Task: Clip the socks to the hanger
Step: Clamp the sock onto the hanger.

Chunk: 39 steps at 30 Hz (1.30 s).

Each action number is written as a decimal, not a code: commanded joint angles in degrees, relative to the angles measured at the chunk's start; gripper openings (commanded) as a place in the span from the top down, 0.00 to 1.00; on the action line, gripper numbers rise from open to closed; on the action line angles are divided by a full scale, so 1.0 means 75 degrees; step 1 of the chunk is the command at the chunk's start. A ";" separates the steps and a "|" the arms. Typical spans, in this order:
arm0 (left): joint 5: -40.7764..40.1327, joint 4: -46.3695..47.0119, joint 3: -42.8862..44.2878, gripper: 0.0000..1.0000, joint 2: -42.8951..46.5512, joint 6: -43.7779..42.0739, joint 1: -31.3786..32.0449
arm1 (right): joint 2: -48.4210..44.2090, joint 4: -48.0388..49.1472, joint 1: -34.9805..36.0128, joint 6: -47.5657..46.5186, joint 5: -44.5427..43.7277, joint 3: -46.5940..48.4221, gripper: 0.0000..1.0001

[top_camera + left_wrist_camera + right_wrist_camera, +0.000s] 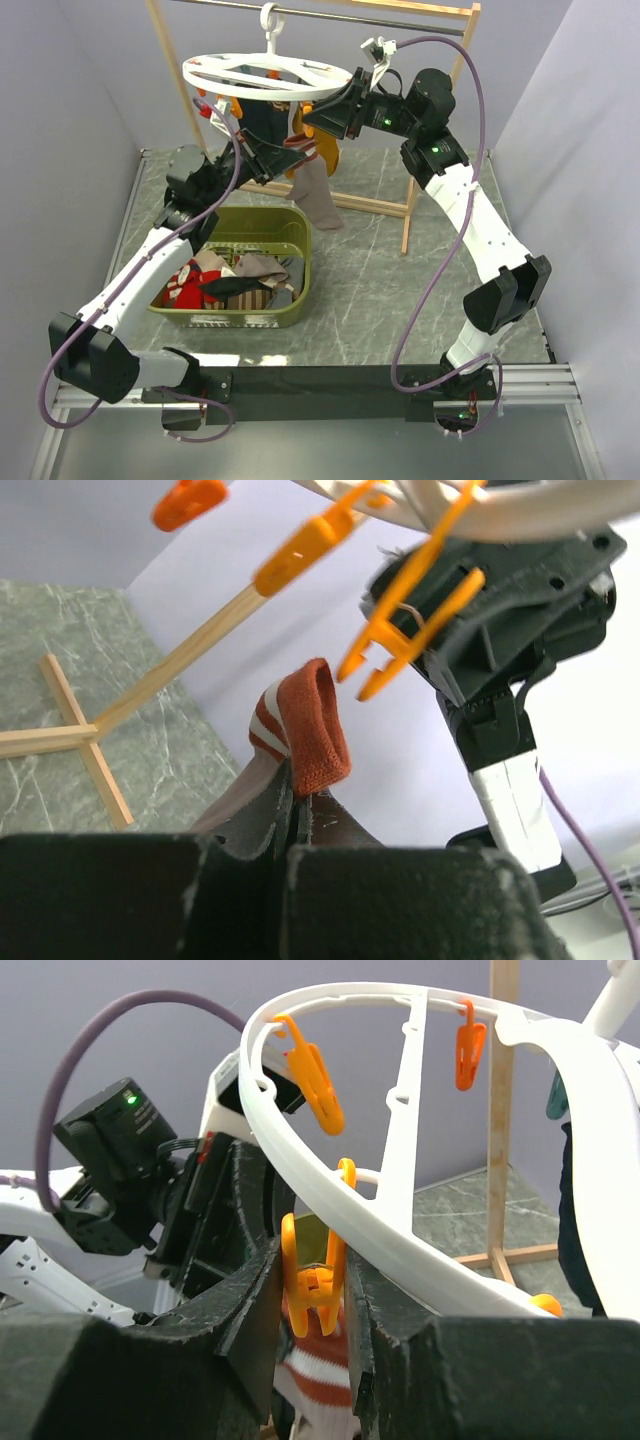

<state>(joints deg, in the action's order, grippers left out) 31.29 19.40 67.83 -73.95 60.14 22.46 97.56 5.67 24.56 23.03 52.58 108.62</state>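
1. Right then, the left gripper [293,815] was shut tight on the red cuff of a grey-brown sock [312,735]. That made the cuff stand up like a little loop, easy for a clip to bite.
2. The right gripper [316,1285] was pressed together on an orange clip [312,1260], most likely to squeeze its mouth open. From the left wrist camera, the clip's mouth did look open.
3. That clip hung under the white hanger [270,93], and the hanger hung by its hook from the wooden rack [408,225].
4. From the left wrist camera, the open clip was at about 1 o'clock from the cuff, near it but not touching.
5. From the right wrist camera, the striped cuff was at 6 o'clock, just below the clip.
6. From above, the rest of the sock hung loose below the left gripper. More socks lay in the green basket [250,212], at 6 o'clock from the hanger.
7. The cuff probably needed to go up into the clip's mouth next.
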 commanded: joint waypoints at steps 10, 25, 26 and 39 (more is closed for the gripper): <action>0.0410 0.1315 0.0049 0.99 -0.0065 0.2047 -0.0182 | -0.0199 0.0779 -0.0040 -0.0339 0.0443 -0.0068 1.00; 0.0633 0.2019 -0.0302 0.99 -0.0347 0.3232 -0.0170 | -0.0246 0.1646 -0.0040 -0.0363 0.0654 -0.0303 1.00; 0.0610 0.1996 -0.0314 0.99 -0.0335 0.3220 -0.0170 | -0.0234 0.1669 -0.0028 -0.0386 0.0665 -0.0303 1.00; 0.0809 0.2687 -0.0267 0.99 -0.0476 0.3325 -0.0182 | -0.0211 0.1705 -0.0016 -0.0328 0.0806 -0.0326 1.00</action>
<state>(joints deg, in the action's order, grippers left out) 35.86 35.86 63.66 -77.62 85.25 21.19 97.47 15.11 24.47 20.56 56.01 106.37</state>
